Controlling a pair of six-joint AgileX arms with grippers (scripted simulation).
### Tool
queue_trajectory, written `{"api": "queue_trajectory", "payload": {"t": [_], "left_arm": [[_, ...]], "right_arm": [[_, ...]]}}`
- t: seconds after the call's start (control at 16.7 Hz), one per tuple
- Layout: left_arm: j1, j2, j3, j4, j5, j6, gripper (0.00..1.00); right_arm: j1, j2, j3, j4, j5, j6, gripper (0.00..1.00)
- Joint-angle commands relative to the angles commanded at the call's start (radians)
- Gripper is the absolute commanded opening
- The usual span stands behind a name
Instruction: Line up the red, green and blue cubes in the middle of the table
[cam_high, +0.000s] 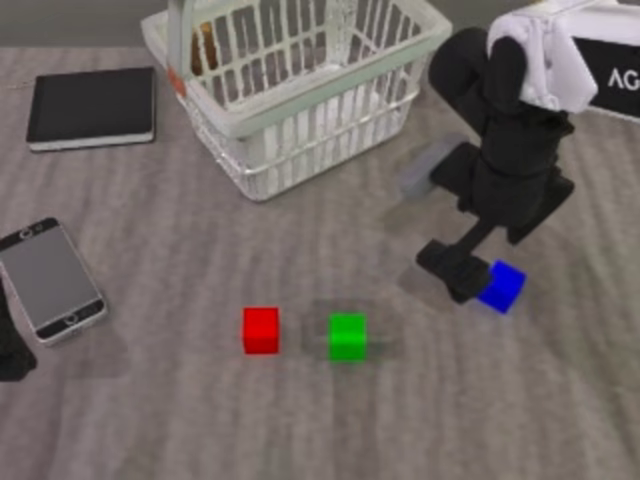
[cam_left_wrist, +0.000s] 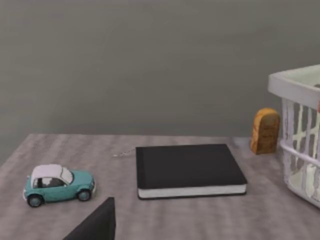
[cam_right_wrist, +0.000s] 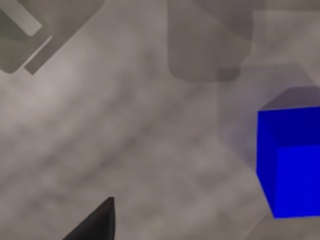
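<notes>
I count three cubes: one red cube (cam_high: 261, 330), one green cube (cam_high: 348, 337), one blue cube (cam_high: 502, 286); plus one basket (cam_high: 300, 150), one notebook (cam_high: 92, 108), one phone (cam_high: 50, 281), one toy car (cam_left_wrist: 58, 184).

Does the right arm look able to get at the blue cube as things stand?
Probably yes: the right gripper is right beside the blue cube, with only bare table around it and the green cube well clear.

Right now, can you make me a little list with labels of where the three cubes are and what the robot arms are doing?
red cube: on the table, near the middle
green cube: just right of the red one, a gap between
blue cube: further right, out of line, tilted
right gripper: at the blue cube; grip unclear
left gripper: parked at the table's left edge, by the phone
row: two cubes placed, blue not yet
</notes>
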Motion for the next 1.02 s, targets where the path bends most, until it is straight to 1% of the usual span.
{"api": "queue_trajectory", "payload": {"t": [0.12,0.3,0.66,1.02], "left_arm": [[0.000,0.000,0.000,0.000,0.000,0.000,1.00],[0.000,0.000,0.000,0.000,0.000,0.000,1.00],[0.000,0.000,0.000,0.000,0.000,0.000,1.00],[0.000,0.000,0.000,0.000,0.000,0.000,1.00]], "right_arm": [[-0.033,-0.021,-0.025,0.019,0.001,-0.099,1.00],[-0.059,-0.041,-0.041,0.038,0.002,-0.166,1.00],[-0.056,-0.032,-0.048,0.053,0.002,-0.166,1.00],[-0.058,0.055,-0.160,0.256,0.003,-0.165,1.00]]}}
